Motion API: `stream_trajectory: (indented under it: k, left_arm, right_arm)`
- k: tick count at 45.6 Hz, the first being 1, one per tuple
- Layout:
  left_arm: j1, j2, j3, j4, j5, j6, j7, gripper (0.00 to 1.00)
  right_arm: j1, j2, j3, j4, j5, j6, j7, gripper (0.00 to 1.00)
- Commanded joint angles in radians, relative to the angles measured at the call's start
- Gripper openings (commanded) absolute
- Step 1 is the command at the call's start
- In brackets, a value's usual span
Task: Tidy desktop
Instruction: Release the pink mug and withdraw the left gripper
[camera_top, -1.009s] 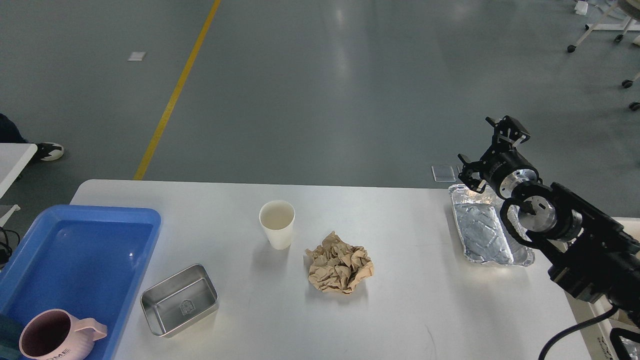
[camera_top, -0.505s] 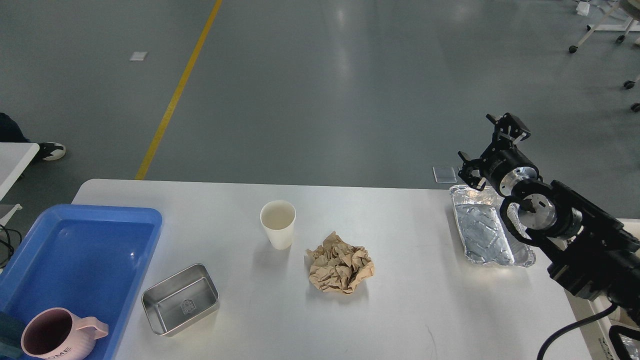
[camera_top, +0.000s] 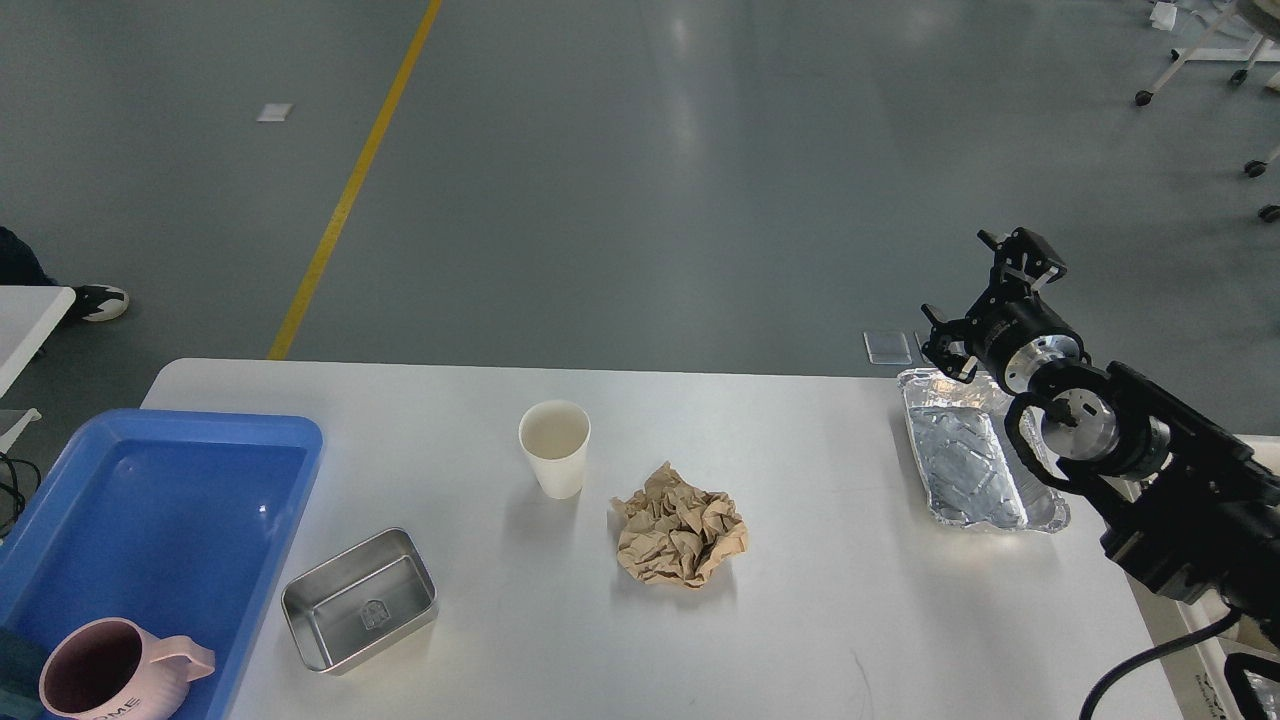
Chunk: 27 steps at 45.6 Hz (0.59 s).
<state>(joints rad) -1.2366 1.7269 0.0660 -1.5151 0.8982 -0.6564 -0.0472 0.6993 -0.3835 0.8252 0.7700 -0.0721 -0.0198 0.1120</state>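
The white desktop (camera_top: 820, 600) carries a white paper cup (camera_top: 554, 447) standing upright near the middle. A crumpled ball of brown paper (camera_top: 680, 538) lies just right of the cup. An empty foil tray (camera_top: 965, 462) sits at the right edge. A small steel container (camera_top: 360, 598) rests at the front left. My right gripper (camera_top: 985, 295) hovers above the foil tray's far end, open, with nothing between its spread fingers. My left gripper is out of view.
A blue plastic tray (camera_top: 200, 440) overhangs the desktop's left end, with a pink mug (camera_top: 110, 678) in its near corner. A second small white table (camera_top: 30, 310) stands at the far left. Grey floor with a yellow line lies beyond.
My right arm has stayed still above the foil tray. Nothing on the desktop has moved.
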Motion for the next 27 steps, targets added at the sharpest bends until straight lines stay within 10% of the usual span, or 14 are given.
stream_trajectory:
  k: [1, 15, 27]
  left_arm:
    - [0.008, -0.142, 0.089, 0.000, -0.001, 0.124, 0.023, 1.00]
    - [0.092, -0.411, 0.212, 0.012, 0.010, 0.420, 0.027, 1.00]
    - [0.201, -0.517, 0.207, 0.010, 0.148, 0.518, -0.063, 1.00]
  right_arm:
    - [-0.003, 0.000, 0.000, 0.000, 0.000, 0.001, 0.000, 1.00]
    - [-0.006, -0.006, 0.000, 0.002, 0.000, 0.001, 0.000, 1.00]
    - [-0.011, -0.006, 0.000, 0.002, 0.000, 0.001, 0.000, 1.00]
